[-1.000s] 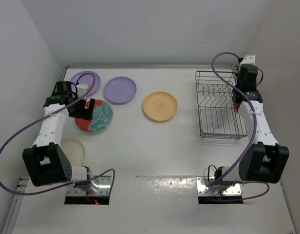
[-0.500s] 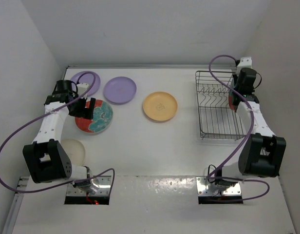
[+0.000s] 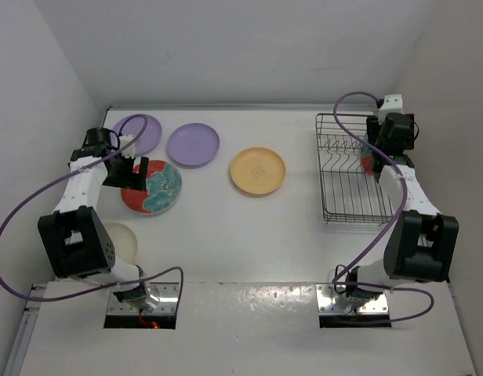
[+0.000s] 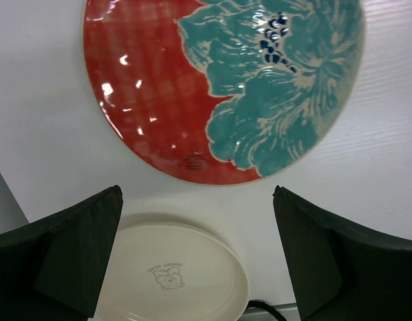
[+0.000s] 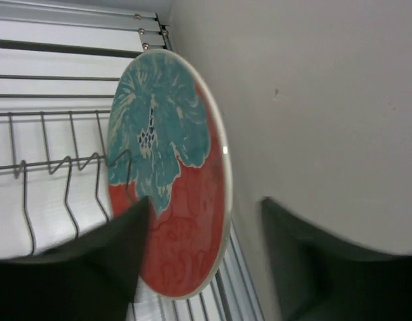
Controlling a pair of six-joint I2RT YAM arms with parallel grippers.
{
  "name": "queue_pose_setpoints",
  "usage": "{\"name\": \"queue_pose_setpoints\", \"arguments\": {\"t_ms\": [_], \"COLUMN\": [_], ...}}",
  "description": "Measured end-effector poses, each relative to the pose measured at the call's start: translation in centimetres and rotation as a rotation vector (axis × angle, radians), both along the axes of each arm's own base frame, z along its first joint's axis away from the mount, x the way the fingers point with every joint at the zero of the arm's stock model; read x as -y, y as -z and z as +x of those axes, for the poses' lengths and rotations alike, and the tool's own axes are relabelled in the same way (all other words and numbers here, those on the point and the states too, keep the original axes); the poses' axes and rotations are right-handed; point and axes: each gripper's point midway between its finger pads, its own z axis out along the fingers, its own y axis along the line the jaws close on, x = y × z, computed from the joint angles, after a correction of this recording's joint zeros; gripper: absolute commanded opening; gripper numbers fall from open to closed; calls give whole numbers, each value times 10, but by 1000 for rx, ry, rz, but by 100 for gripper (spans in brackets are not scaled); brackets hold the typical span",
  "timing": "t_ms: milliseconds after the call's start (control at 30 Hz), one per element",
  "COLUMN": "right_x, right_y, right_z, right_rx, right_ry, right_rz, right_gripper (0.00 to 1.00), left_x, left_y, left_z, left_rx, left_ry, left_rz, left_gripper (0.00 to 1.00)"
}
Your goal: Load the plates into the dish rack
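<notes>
Plates racked: one red floral plate [image 5: 169,174] upright in the dish rack [image 3: 350,192], right gripper [image 5: 204,210] jaws apart around it. Five lie on the table [image 3: 226,235]; left gripper [image 4: 196,194] gapes above the second red plate [image 4: 159,87].

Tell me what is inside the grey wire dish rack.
One red round plate with a teal floral pattern stands on edge by the prongs. The right arm covers part of the rack from above; anything beneath it is hidden.
</notes>
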Motion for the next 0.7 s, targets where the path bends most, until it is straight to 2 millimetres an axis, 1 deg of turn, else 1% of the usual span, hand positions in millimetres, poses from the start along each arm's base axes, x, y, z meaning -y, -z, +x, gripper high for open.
{"name": "queue_pose_setpoints", "arguments": {"t_ms": [67,100,200,300,333,400,467,533,600,633,700], "right_x": [0,0,-2,-13,-20,-44,-78,-110,-131,-138,-150], "right_y": [-7,-11,-36,-61,-68,-85,-102,-112,-116,-117,-117], "right_z": [2,2,6,2,-1,-7,-11,-19,-28,-33,-44], "right_rx": [5,7,53,97,109,137,168,191,203,206,210], "right_ry": [5,7,17,10,-2,-53,-137,-221,-280,-302,-336], "right_rz": [11,16,45,73,78,84,92,102,113,117,127], "right_gripper": [81,86,88,88,88,88,88,88,88,88,88], "left_x": [-10,-16,-36,-57,-64,-74,-81,-81,-74,-72,-68], "left_y": [9,12,23,32,36,46,62,82,103,105,100], "left_z": [4,6,15,29,35,47,58,66,65,65,75], "left_rx": [-28,-42,-71,-81,-84,-87,-101,-124,-168,-188,-157], "left_ry": [-28,-45,-92,-135,-147,-158,-164,-159,-145,-143,-109], "left_rz": [-10,-15,-25,-42,-51,-77,-113,-164,-227,-251,-285], "left_gripper": [100,100,100,100,100,100,100,95,92,90,76]}}
